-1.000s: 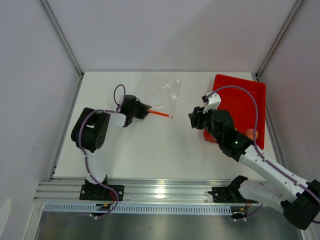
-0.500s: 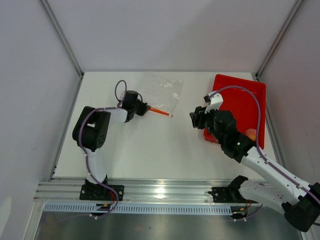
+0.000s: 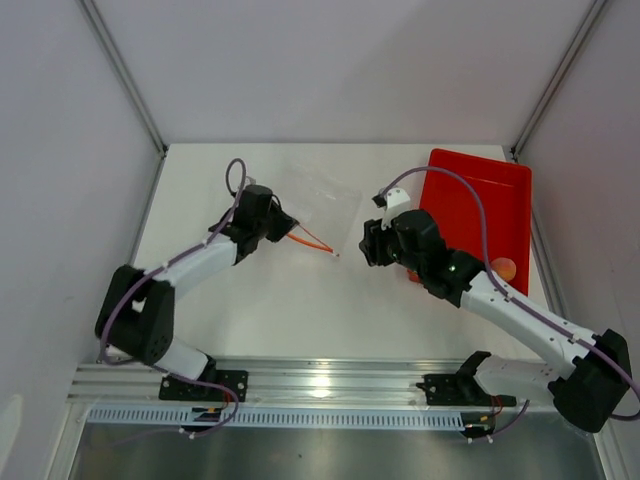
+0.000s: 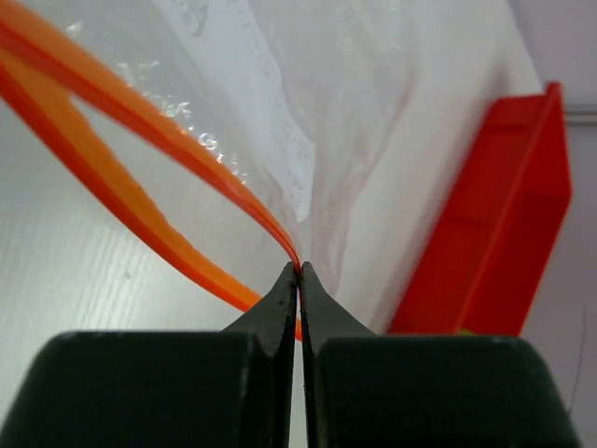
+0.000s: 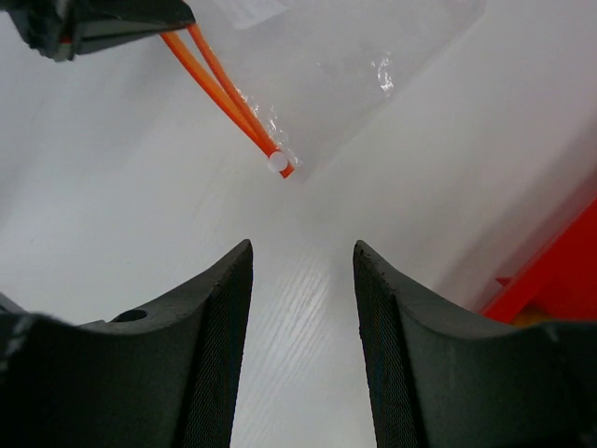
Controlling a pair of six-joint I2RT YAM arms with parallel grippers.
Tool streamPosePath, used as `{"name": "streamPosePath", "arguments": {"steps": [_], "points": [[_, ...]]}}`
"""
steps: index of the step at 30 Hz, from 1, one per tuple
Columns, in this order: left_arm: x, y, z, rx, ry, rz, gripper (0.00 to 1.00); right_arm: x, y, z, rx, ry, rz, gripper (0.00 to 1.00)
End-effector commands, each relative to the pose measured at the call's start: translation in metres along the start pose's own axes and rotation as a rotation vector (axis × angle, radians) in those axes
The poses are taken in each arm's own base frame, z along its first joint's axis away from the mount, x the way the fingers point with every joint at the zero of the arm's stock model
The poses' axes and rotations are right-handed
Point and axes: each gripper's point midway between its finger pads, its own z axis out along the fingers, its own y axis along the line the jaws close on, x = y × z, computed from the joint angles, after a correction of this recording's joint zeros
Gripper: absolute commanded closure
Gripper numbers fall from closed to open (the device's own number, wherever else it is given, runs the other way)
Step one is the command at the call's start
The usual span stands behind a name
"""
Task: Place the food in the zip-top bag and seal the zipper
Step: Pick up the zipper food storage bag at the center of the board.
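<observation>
Jaws on my left arm are pinched shut on the zipper [image 4: 177, 154]. They hold 1 of its 2 orange-red strips between the fingertips. The other strip runs lower, passing under the tips, so I cannot tell if it touches them. My right jaws stand partly open with nothing between them, hanging over the bare white surface [image 3: 260, 310].

Nearest to my bases, an orange-pink fruit [image 3: 505, 268] sits at the near end of the red tray [image 3: 490, 190], just beside my right forearm.

Farther out, the 2 strips leave my left jaws spread apart, so the mouth is open. They run toward my right side and meet at a small white tab [image 5: 278, 161] on the free corner. That corner lies just ahead of my right jaws and a little to their left. It is outside the gap and touches neither finger. From above, the zipper spans most of the space between my 2 jaws, held at 1 end and free at the other.

Beyond the strips, the zip-top bag [image 3: 322, 192] spreads away from me as a clear, wrinkled sheet on the surface. I see no food inside it. To its right, the tray reaches on toward the far edge, apart from the bag.
</observation>
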Motion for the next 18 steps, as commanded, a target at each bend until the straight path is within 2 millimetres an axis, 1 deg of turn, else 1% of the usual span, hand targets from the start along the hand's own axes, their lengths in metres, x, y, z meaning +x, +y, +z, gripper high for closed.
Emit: {"name": "streamPosePath", "arguments": {"steps": [1,2,3,4,5,6,7,8,9,10,12,13,14,15,16,18], "points": [[0.009,0.000,-0.051,0.036,-0.017,0.129,1.00,-0.009,0.038,-0.007,-0.088,-0.001,-0.015,0.51],[0.012,-0.001,-0.062,0.050,-0.005,0.135,0.99,-0.008,0.046,-0.008,-0.100,0.003,-0.031,0.51],[0.021,0.005,-0.071,0.055,0.009,0.147,1.00,-0.001,0.065,-0.012,-0.136,0.018,-0.058,0.51],[0.018,-0.004,-0.092,0.103,-0.012,0.138,0.99,0.003,0.073,-0.013,-0.151,0.024,-0.070,0.51],[0.026,0.012,-0.098,0.082,-0.002,0.140,0.99,0.007,0.081,-0.015,-0.162,0.030,-0.069,0.51],[0.033,0.010,-0.108,0.098,0.004,0.150,0.99,0.010,0.096,-0.019,-0.200,0.027,-0.078,0.51],[0.034,0.011,-0.118,0.107,-0.003,0.151,0.99,0.013,0.102,-0.021,-0.217,0.028,-0.078,0.52],[0.036,0.012,-0.133,0.130,-0.018,0.151,1.00,0.015,0.107,-0.024,-0.224,0.026,-0.075,0.52],[0.044,0.016,-0.141,0.117,-0.005,0.163,0.99,0.013,0.112,-0.028,-0.230,0.012,-0.074,0.52],[0.044,0.014,-0.153,0.147,-0.016,0.161,0.99,0.016,0.123,-0.034,-0.255,0.008,-0.085,0.52],[0.054,0.020,-0.162,0.145,0.002,0.163,0.99,0.012,0.131,-0.041,-0.266,-0.019,-0.086,0.52],[0.058,0.026,-0.166,0.135,0.011,0.167,0.99,0.015,0.142,-0.046,-0.296,-0.019,-0.090,0.52],[0.059,0.025,-0.173,0.155,0.010,0.167,0.99,0.016,0.148,-0.048,-0.310,-0.020,-0.092,0.52],[0.064,0.024,-0.177,0.164,0.021,0.166,0.99,0.015,0.152,-0.049,-0.317,-0.023,-0.084,0.52],[0.067,0.027,-0.179,0.159,0.030,0.168,0.99,0.019,0.161,-0.050,-0.331,-0.013,-0.080,0.52],[0.073,0.026,-0.185,0.177,0.041,0.170,0.99,0.025,0.167,-0.047,-0.316,-0.006,-0.080,0.52]]}}
